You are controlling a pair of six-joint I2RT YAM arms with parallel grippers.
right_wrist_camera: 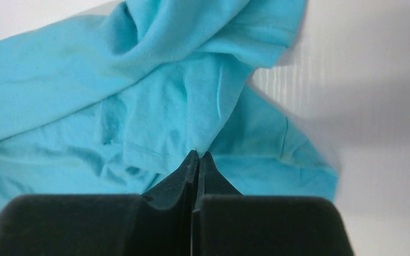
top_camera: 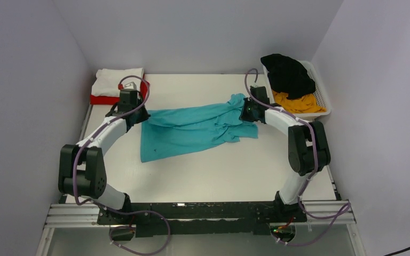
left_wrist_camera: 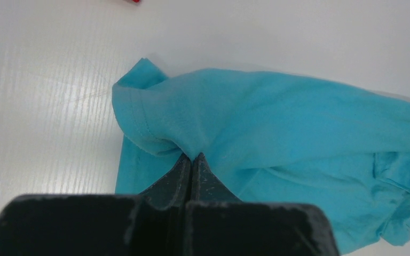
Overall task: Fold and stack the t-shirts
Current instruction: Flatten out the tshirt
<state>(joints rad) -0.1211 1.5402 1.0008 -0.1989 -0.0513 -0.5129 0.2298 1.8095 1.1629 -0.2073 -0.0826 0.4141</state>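
Top external view: the soft teal cloth t-shirt (top_camera: 192,130) lies stretched and rumpled across the middle of the white table (top_camera: 208,170). My left gripper (left_wrist_camera: 192,158) is pinched closed on its left edge, and my right gripper (right_wrist_camera: 198,156) is closed on a fold at its right end. A folded white t-shirt (top_camera: 118,80) rests on a red t-shirt (top_camera: 104,100) at the far left. A black t-shirt (top_camera: 288,74) and a yellow-orange t-shirt (top_camera: 299,103) fill the white slatted plastic basket (top_camera: 324,106).

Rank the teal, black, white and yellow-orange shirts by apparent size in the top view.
1. teal shirt, spread out, clearly largest.
2-3. black shirt and white shirt: near alike, black perhaps larger.
4. yellow-orange shirt, partly covered by the black one.
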